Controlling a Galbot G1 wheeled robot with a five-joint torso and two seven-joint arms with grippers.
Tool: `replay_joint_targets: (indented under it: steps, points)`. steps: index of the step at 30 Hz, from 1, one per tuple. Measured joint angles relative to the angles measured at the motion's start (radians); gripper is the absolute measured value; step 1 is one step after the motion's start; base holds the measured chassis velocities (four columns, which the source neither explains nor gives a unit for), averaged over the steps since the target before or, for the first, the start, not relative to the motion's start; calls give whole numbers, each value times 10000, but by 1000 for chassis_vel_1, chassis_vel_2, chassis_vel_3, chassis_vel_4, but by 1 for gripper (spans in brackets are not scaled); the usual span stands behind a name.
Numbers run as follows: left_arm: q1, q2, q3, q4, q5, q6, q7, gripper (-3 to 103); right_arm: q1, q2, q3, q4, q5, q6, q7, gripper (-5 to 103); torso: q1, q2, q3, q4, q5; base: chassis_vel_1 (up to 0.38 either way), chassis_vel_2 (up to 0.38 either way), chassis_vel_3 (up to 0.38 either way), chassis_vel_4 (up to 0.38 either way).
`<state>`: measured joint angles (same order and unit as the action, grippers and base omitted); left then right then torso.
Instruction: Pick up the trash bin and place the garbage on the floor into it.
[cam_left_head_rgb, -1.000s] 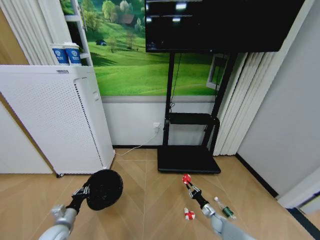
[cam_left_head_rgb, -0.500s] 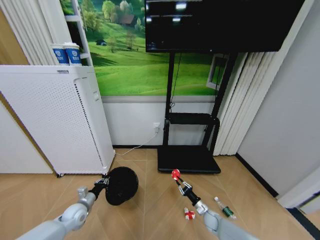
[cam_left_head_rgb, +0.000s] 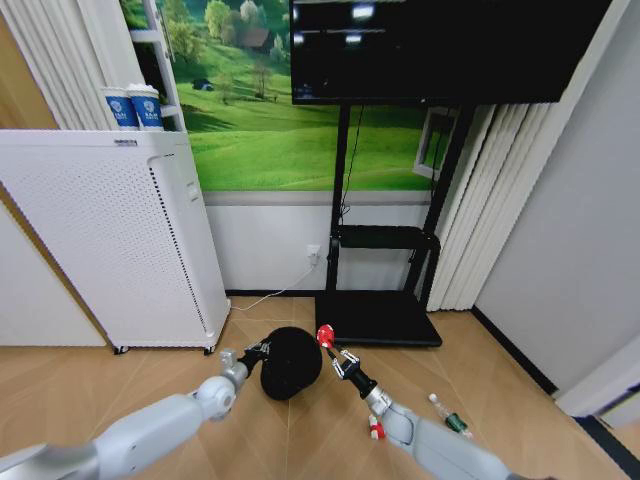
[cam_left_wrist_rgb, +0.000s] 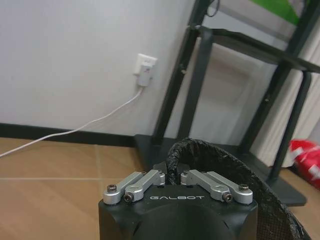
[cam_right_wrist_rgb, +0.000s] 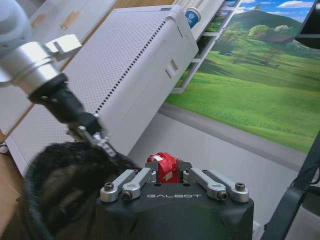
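**A:** Both arms have swung inward since a second ago: the black mesh trash bin (cam_left_head_rgb: 291, 362) has travelled from the robot's left toward the middle, and the red wrapper (cam_left_head_rgb: 325, 335) has come across to meet it.

**B:** Who holds what?

**A:** The left gripper (cam_left_head_rgb: 262, 350) has its jaws pinched narrow on the bin's rim (cam_left_wrist_rgb: 175, 156), with the rim wedged between the fingertips and the basket hanging just beyond them, off the parquet floor (cam_left_head_rgb: 300, 440). The right gripper (cam_left_head_rgb: 332, 348) is clamped on the crumpled red-and-white wrapper (cam_right_wrist_rgb: 165, 167), which sticks out from between its jaws.

**B:** And where is the wrapper against the bin?

**A:** Just beside the rim, at the bin's mouth (cam_right_wrist_rgb: 65, 165); I can't tell if it touches.

**B:** So the step?

**A:** Dropping the first piece in, I'd judge. The next move calls for carrying the jaws over the opening, then spreading them. Another red-and-white wrapper (cam_left_head_rgb: 375, 431) and the green-labelled bottle (cam_left_head_rgb: 448, 417) lie on the floor, well behind the right jaws.
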<state>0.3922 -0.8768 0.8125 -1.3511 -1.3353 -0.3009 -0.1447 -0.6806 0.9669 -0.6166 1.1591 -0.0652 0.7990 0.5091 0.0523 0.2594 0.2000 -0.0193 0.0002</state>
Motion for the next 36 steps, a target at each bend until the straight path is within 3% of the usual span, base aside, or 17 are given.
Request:
replay_joint_targets:
  steps: [2,10,12,18,22,23,25,26,28,30,32,33,35,36]
  points:
    - [-180,-244,107,-123,-65,9,-128,8,-2,16,-180,-21,-23,-3,1,19,-1,0,-1,-1,0,0,0,0,0]
    - [-132,-157,196,-629,-9,33,-195,8,111,156,-392,-262,-47,-14,23,16,-2,1,-2,5,-1,0,0,0,0]
    - [34,-82,166,-776,71,32,-188,8,192,204,-464,-315,9,-18,22,30,-2,1,-1,7,-2,0,0,0,0]
    - [176,-75,65,-904,123,13,-251,8,277,254,-555,-455,39,-18,21,46,-3,1,-2,3,-2,0,0,0,0]
    - [258,-61,-175,-883,133,-26,-339,8,279,226,-496,-464,172,-18,48,68,-2,1,-1,-1,-3,0,0,0,0]
    - [258,-61,-175,-883,133,-26,-339,8,279,226,-496,-464,172,-18,48,68,-2,1,-1,-1,-3,0,0,0,0]
    - [587,210,-666,-1053,186,-74,-469,8,163,259,-110,-680,463,-16,69,79,-2,2,-1,-2,-4,0,0,0,0]
    - [587,210,-666,-1053,186,-74,-469,8,163,259,-110,-680,463,-16,69,79,-2,2,-1,-2,-4,0,0,0,0]
    - [1361,823,-1631,-1298,371,-123,-605,8,5,358,484,-1454,1097,-33,2,90,-2,2,-2,2,-2,0,0,0,0]
    - [1654,1006,-1966,-1367,476,-133,-614,8,-17,377,572,-1709,1284,-38,-74,90,-2,2,-2,4,-2,0,0,0,0]
    - [3068,1815,-3488,-1811,938,-151,-620,8,-75,424,861,-2838,2188,-56,-594,98,-3,2,-2,8,0,0,0,0,0]
    - [3068,1815,-3488,-1811,938,-151,-620,8,-75,424,861,-2838,2188,-56,-594,98,-3,2,-2,8,0,0,0,0,0]
    - [4219,2249,-4657,-2252,1181,-157,-642,8,-125,483,1126,-3699,2614,-50,-1133,100,-2,2,-2,6,-5,0,0,0,0]
    - [4219,2249,-4657,-2252,1181,-157,-642,8,-125,483,1126,-3699,2614,-50,-1133,100,-2,2,-2,6,-5,0,0,0,0]
